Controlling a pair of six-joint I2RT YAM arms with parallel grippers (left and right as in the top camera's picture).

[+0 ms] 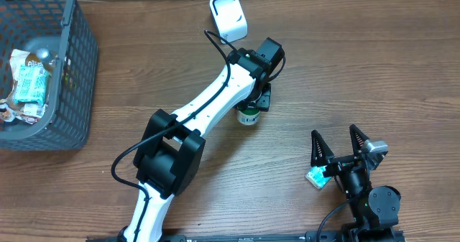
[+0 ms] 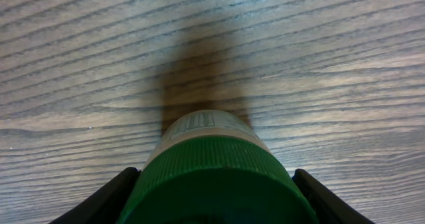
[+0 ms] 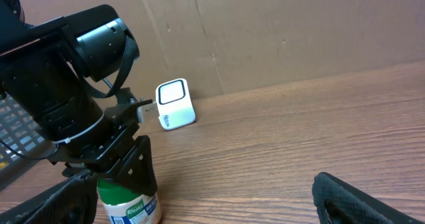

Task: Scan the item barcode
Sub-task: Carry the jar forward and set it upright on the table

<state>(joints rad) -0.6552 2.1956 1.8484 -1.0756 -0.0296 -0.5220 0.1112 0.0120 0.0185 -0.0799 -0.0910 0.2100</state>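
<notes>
The item is a small jar with a green ribbed lid (image 2: 212, 177) and a white Knorr label (image 3: 133, 207). It stands upright on the wooden table (image 1: 249, 116), just in front of the white scanner box (image 1: 228, 16) with its dark-framed window (image 3: 175, 103). My left gripper (image 1: 253, 102) reaches down over the jar, with a black finger pressed against each side of the lid (image 2: 212, 201). A band of fine printed lines shows on the label's far side (image 2: 199, 121). My right gripper (image 1: 340, 145) rests open near the front edge, right of the jar, with nothing between its fingers (image 3: 199, 207).
A grey mesh basket (image 1: 72, 77) holding several packets stands at the far left. A brown cardboard wall (image 3: 279, 31) closes the back of the table behind the scanner. The left arm's white links (image 1: 208, 102) stretch diagonally across the middle.
</notes>
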